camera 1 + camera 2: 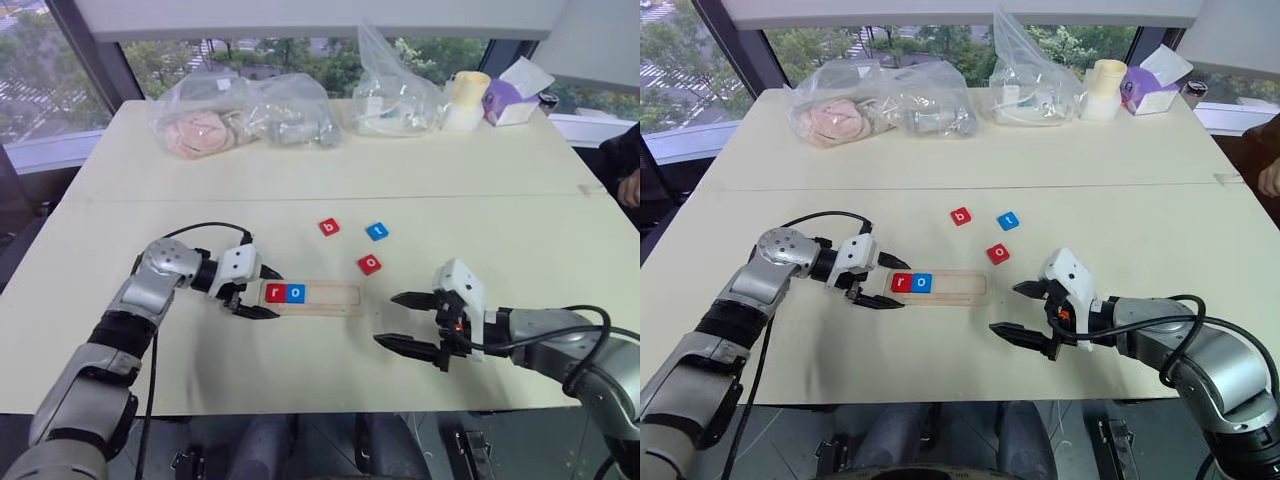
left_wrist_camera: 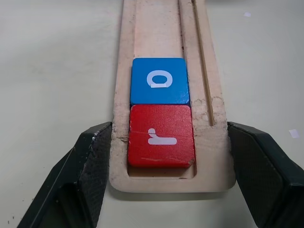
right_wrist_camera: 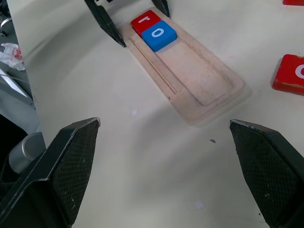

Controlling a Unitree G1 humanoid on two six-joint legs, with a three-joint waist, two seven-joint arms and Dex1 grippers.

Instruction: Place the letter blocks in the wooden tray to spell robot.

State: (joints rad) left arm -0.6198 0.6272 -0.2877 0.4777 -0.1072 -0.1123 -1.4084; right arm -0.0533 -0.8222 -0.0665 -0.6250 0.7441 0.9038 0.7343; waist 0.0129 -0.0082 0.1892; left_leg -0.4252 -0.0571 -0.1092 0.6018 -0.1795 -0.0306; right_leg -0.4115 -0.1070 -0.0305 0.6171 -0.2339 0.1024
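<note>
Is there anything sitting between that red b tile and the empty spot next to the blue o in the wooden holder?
Nothing visible. The red b tile lies alone on the table, and only bare tabletop separates it from the wooden tray, whose slot is empty past the blue o tile.

The long pale wooden tray [image 1: 318, 297] lies flat near the desk's front edge, holding a red "r" tile [image 1: 275, 293] and a blue "o" tile [image 1: 296, 293] touching at its left end. A red "b" tile [image 1: 329, 227], blue "t" tile [image 1: 376, 232] and red "o" tile [image 1: 369, 264] lie loose behind it, toward the desk's middle.
</note>
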